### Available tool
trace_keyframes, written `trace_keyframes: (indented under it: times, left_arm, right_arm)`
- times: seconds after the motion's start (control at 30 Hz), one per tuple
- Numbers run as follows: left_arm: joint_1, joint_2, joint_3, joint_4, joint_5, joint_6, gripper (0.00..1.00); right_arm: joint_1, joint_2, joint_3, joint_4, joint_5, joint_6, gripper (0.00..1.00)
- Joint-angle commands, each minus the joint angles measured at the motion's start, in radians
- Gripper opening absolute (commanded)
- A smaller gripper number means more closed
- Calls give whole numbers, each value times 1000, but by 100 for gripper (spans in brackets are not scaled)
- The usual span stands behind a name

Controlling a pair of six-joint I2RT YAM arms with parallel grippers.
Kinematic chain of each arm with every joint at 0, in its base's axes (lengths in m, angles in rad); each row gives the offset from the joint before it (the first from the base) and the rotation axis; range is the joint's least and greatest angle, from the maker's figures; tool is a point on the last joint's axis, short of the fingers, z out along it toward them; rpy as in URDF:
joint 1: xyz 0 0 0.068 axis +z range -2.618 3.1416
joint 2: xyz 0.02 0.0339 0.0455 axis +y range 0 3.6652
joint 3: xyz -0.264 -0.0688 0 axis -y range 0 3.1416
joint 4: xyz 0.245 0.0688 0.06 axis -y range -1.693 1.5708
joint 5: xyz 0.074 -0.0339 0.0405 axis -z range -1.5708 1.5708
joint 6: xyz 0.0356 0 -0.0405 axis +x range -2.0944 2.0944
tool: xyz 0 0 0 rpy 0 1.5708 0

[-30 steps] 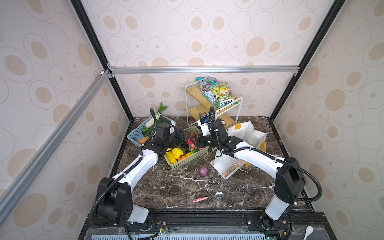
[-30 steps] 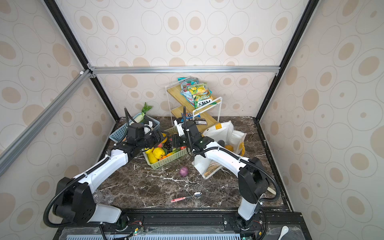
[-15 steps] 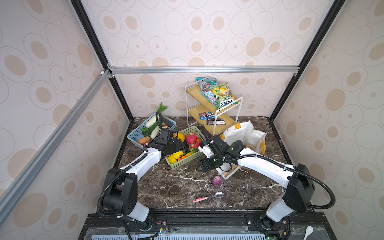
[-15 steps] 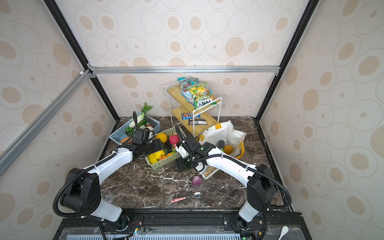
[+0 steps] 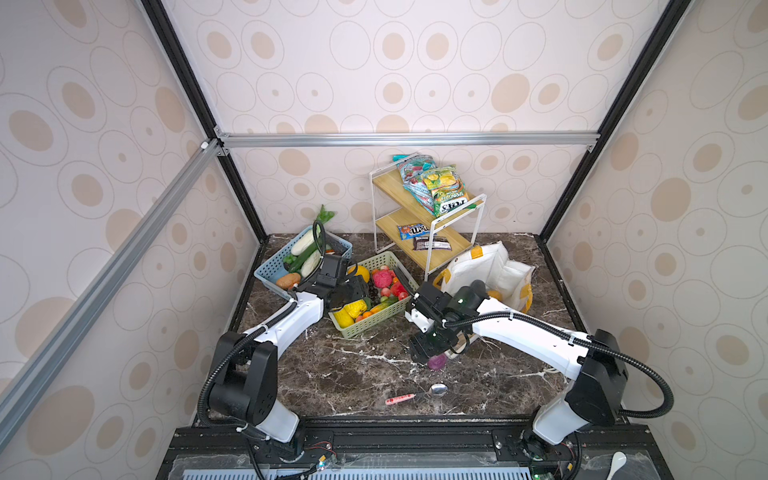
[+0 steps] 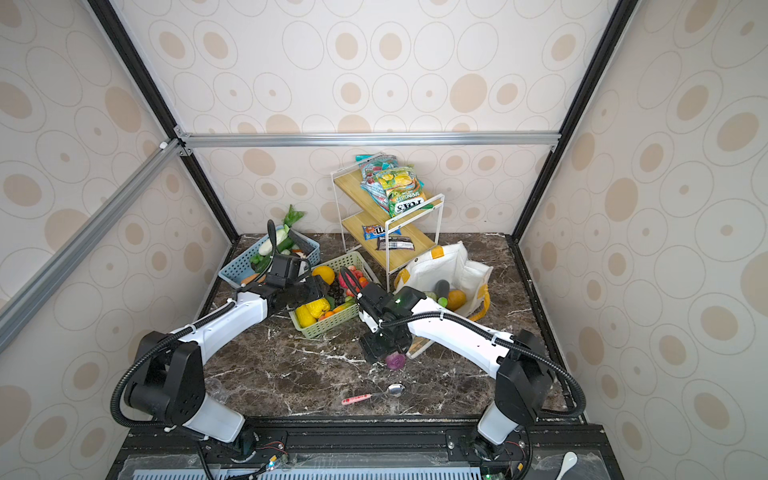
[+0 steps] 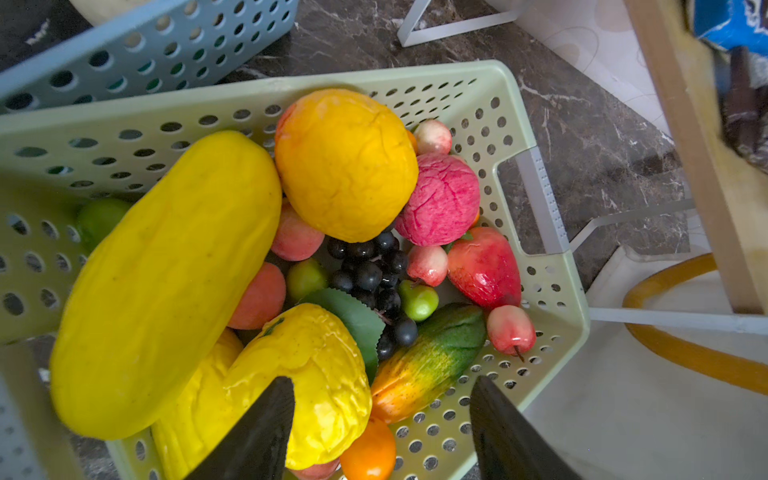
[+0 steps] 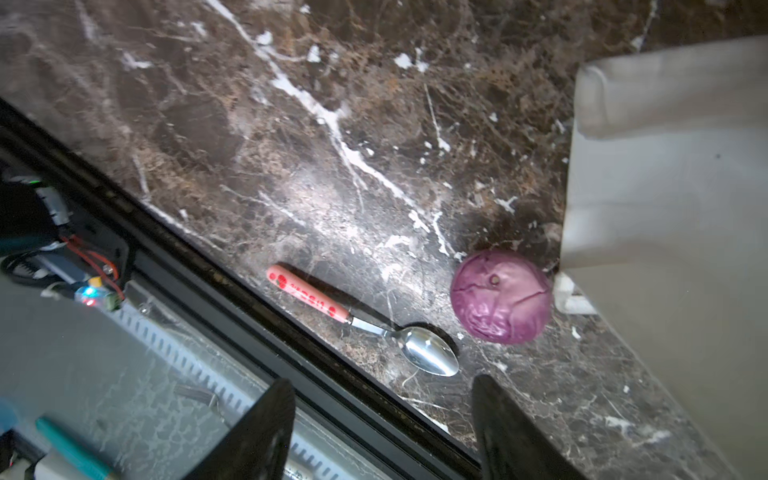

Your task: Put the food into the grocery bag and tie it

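- Top views both show the table (image 5: 332, 374), dark marble, with two arms reaching in.
- Bag (image 6: 453, 266) sits open at the back right, beside the rack (image 5: 415, 203); an orange piece (image 6: 456, 299) and a few other foods lie inside.
- Green basket (image 5: 374, 328) is left of the bag, heaped with fruit; blue basket (image 5: 270, 270) is behind it.
- Left gripper (image 7: 382, 382) hovers over the green basket's fruit, fingers spread, holding nothing.
- Right gripper (image 8: 382, 380) hangs low over the table in front of the bag, fingers released and empty.
- Purple cabbage (image 8: 500, 296) lies on the table, just beside the bag's edge.
- Spoon (image 8: 428, 353) lies near the cabbage.
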Motion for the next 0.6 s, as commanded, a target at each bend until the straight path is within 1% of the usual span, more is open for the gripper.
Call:
trace_keyframes:
  times: [0.0,0.03,0.1,0.17,0.4,0.57]
  left_arm:
    - [2,7,40,-7,-19,15,68]
    - [1,6,38,-5,-19,15,68]
    - [1,4,38,-6,-17,16,68]
    - [2,3,38,-12,-20,20,68]
    - [2,3,38,-15,-20,31,68]
    - [1,3,40,-18,-19,42,68]
  right_arm:
    - [15,-5,-53,21,157,102,72]
    - [15,-12,-76,58,185,135,74]
    - [15,-26,-129,139,203,173,76]
    - [15,-26,-168,184,242,219,77]
    - [15,20,-225,248,306,283,80]
    - [15,60,-243,286,317,300,81]
